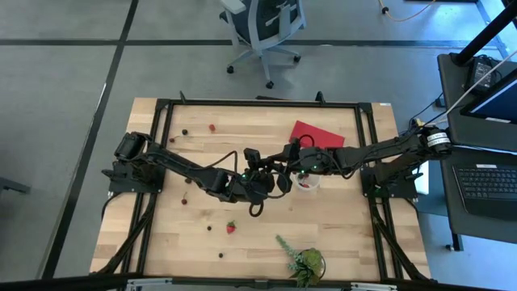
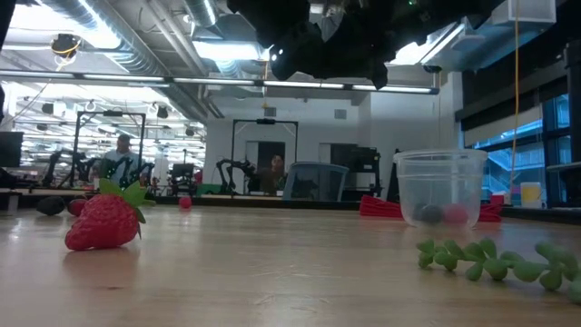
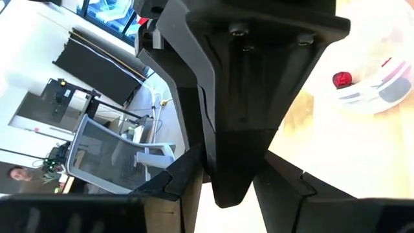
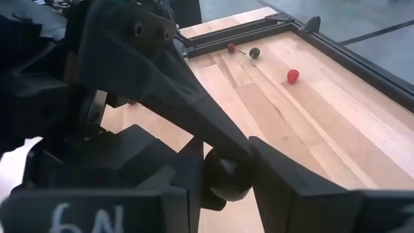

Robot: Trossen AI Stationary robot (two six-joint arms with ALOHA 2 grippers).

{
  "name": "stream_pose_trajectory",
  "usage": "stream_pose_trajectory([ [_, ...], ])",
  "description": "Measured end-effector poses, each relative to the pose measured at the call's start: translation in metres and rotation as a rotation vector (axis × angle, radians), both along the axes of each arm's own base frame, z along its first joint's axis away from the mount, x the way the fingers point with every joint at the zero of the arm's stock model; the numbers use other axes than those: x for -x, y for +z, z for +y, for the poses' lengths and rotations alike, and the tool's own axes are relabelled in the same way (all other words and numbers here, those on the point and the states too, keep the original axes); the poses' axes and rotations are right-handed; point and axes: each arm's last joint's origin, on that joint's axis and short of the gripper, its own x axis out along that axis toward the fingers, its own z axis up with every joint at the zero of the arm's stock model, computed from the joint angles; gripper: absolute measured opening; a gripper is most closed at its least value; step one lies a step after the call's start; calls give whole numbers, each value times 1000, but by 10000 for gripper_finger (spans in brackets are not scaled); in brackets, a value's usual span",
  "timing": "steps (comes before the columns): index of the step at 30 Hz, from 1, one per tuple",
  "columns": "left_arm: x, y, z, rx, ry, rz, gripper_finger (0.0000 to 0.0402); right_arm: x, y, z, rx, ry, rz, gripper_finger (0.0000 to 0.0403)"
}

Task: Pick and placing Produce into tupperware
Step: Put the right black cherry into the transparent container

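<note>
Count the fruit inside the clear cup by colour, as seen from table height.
Red fruit: 1
Dark fruit: 1
Total in the clear cup: 2

Only one marking could be read: two white hand-drawn characters, resembling "6N" or "NG" when turned, were seen in the right wrist view on the dark body of the right end effector (image 4: 223, 184), near that picture's lower left. Their orientation could not be settled. No other text, label, brand or number was legible on the table (image 1: 339, 218) or elsewhere.
</note>
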Motion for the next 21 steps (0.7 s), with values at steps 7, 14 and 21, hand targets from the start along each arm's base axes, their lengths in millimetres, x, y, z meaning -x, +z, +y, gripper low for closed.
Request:
stream_pose_trajectory([
  [7,0,-1,0,5,2,1,126,0,0,0,16,8,6,105],
  [14,1,-1,1,27,25,-24,191,1,-2,0,22,5,23,105],
  [21,8,-2,0,31,60,2,260,5,-8,-3,54,-40,138,105],
])
